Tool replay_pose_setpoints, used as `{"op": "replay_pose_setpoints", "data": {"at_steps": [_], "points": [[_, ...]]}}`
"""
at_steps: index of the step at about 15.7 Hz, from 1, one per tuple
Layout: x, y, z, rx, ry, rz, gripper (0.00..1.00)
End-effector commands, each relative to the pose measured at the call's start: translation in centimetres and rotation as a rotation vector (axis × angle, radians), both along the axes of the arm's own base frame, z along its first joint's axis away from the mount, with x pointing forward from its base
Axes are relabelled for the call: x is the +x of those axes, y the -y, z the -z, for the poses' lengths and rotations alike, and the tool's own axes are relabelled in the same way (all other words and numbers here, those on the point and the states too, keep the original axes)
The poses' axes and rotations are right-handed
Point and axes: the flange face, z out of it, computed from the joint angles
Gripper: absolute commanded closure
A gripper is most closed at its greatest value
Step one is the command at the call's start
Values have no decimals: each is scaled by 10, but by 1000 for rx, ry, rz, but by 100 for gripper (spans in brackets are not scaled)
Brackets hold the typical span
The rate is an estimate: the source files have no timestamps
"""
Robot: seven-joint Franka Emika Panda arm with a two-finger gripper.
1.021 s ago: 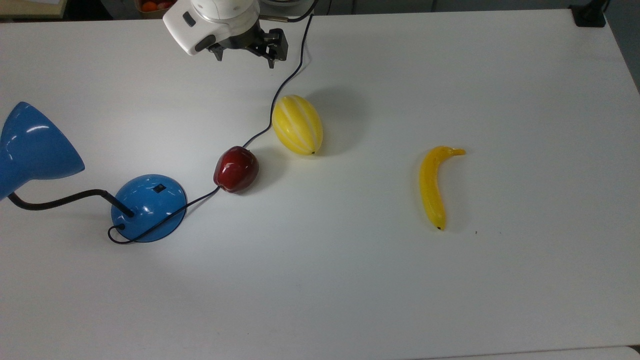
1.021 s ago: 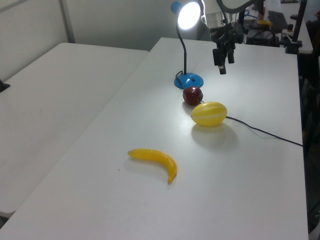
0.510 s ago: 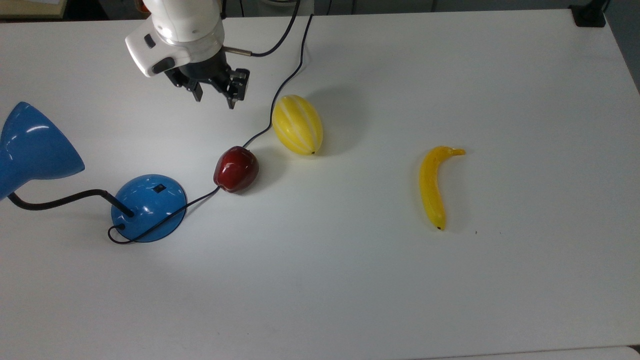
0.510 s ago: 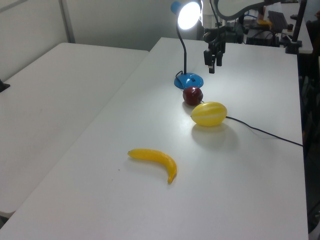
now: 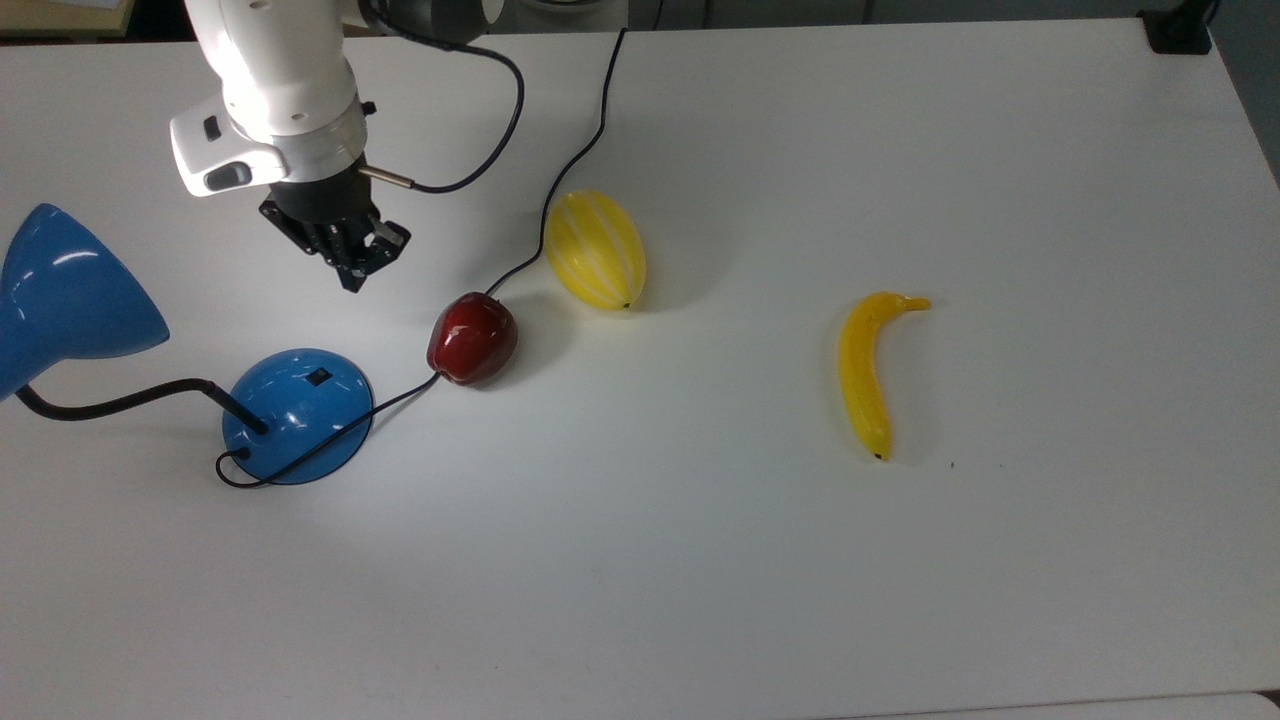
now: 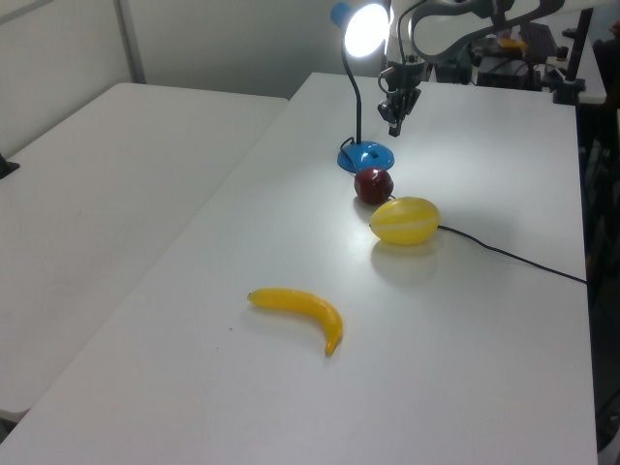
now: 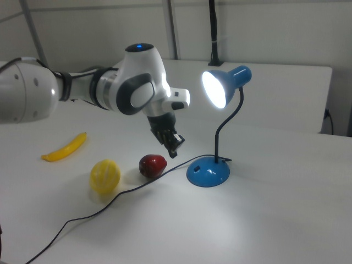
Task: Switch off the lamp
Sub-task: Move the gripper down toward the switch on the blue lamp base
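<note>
White table; lit lamp; no legible writing.

Left view: we are seeing the lamp glowing near the table's far edge, its blue base resting on the surface. The gripper is hanging to the side of that base. The apple, melon and banana are lying in a row toward the near edge.

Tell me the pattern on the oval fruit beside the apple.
The melon is yellow with pale lengthwise stripes, clearest in the top view.
</note>
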Motion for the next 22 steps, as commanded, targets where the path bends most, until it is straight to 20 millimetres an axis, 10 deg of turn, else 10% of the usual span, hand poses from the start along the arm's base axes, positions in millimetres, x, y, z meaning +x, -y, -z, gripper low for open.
{"op": "replay_pose_setpoints", "data": {"at_steps": [1, 22], "points": [[10, 24, 21, -22, 81, 66, 100], [30, 38, 68, -28, 173, 117, 100]]}}
